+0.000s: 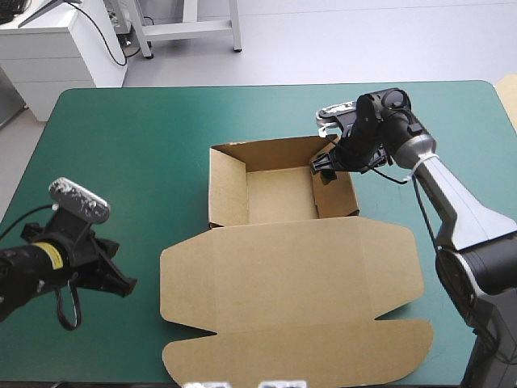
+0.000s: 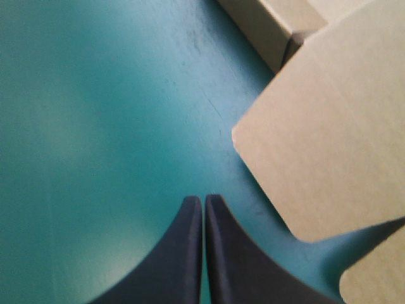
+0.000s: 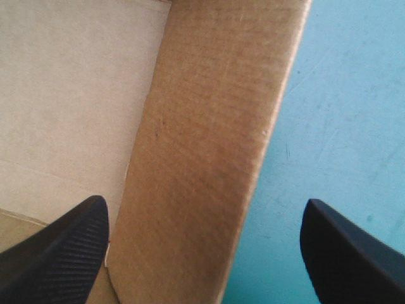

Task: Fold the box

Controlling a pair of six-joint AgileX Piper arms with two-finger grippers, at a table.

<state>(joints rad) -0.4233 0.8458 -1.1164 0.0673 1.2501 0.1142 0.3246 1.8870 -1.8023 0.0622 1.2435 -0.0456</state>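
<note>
The left gripper point(image 1: 121, 284) is held well above the teal-green cover point(image 1: 121, 145) near the table's front-left corner, clear of the board. Only its own wrist view shows the black fingers point(image 2: 183, 253) pressed together in one point with nothing between them, and the lid's rounded corner point(image 2: 253, 136) just ahead and to one side, apart from them. Bare cover lies all round this gripper and along the table's left and far edges. The brown box point(image 1: 291, 275) stands mid-table as an open tray with walls raised; its lid lies flat toward the near edge, the rounded tuck flap point(image 1: 299, 352) close to that edge. The right gripper point(image 1: 325, 166) is at the tray's far right corner. From above its fingers are hard to make out, but its wrist view shows them spread wide astride the right wall point(image 3: 202, 145); one finger point(image 3: 63, 253) is on the tray's inner side, the other point(image 3: 348, 253) over the cover outside.
</note>
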